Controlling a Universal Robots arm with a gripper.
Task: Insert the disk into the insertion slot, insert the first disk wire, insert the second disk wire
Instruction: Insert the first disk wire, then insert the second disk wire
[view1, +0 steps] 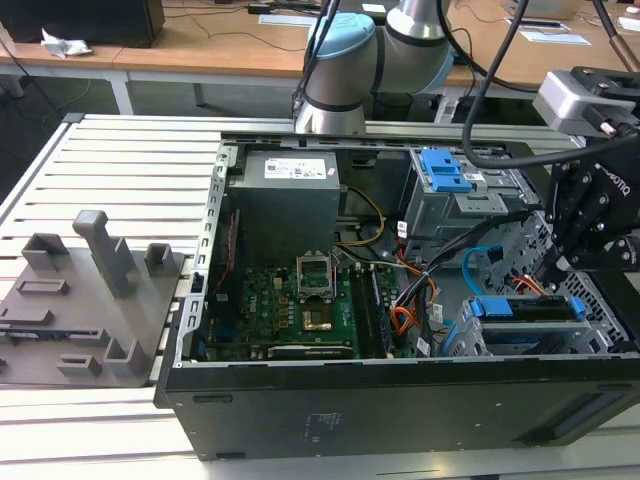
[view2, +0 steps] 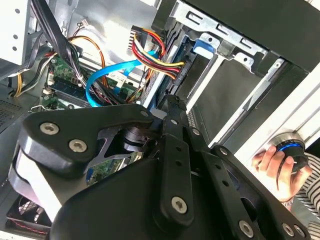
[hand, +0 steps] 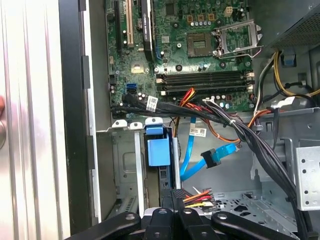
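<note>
Disk: the disk sits down inside the insertion slot, in the corner of the computer case on the exterior view's right; only its outer end shows, with the blue carrier at its sides
Pointing: it is seen end-on; I judge that its long axis runs straight into the bay, away from the case's open side; the exposed end faces out towards the arm
Jaws: the gripper has its jaws drawn close together, apparently pinching the plug of the first disk wire, the red, yellow and black bundle; it is right at the disk's exposed end
Stage: the disk looks seated; I cannot tell whether the plug is home
Nearby: the second disk wire, which I take to be the blue flat cable, hangs loose just beside; black cables cross between bay and motherboard
Risk: a plug pressed in tilted or off its socket could jam or bend, because the stiff bundle tugs it sideways; the loose blue cable could get trapped under it; a hard push could shift the disk in its bay
Person: a hand rests on a round knob beside the case
</note>
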